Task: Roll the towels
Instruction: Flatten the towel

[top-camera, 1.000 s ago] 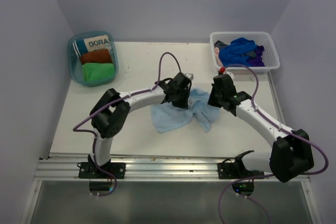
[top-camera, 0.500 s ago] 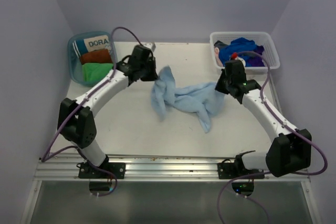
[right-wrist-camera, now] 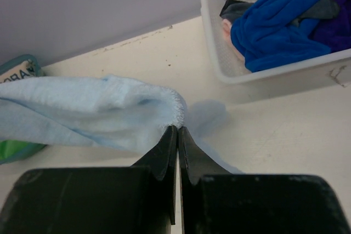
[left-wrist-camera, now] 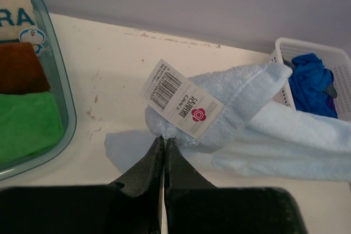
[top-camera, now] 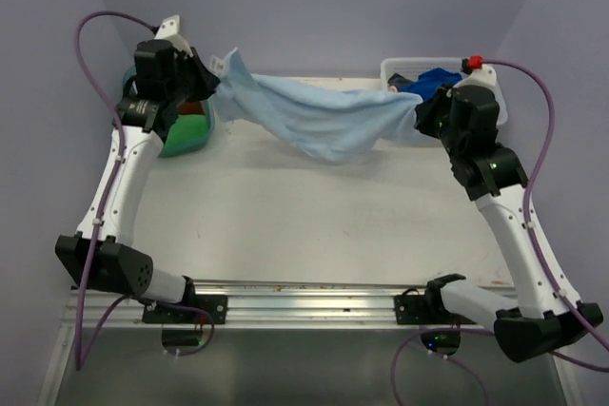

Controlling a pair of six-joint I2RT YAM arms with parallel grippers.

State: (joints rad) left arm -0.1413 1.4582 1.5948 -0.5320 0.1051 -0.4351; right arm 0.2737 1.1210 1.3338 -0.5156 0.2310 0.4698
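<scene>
Light blue towel (top-camera: 324, 121), hung between two arms, ready for spreading before the roll.

Left: tub (left-wrist-camera: 64, 97) holding a brown towel (left-wrist-camera: 19, 67) and a green towel (left-wrist-camera: 27, 124). Beside it is the left gripper (left-wrist-camera: 164, 141), jaws pressed together on the blue towel's corner, just below its barcode label (left-wrist-camera: 184, 105). Middle: the towel sags, creased and part-folded, above the table (top-camera: 314, 225). Right: right gripper (right-wrist-camera: 178, 130), jaws pinching the opposite hemmed end, with the basket (right-wrist-camera: 274, 75) and its heaped dark blue towel (right-wrist-camera: 285, 20) nearby. Handling, as judged: draw the pinches apart evenly until the folds open, and keep both at one height. Lower the sagging middle first onto bare table between tub and basket, and release only once it lies flat. Both pinches look thin and may slip.
</scene>
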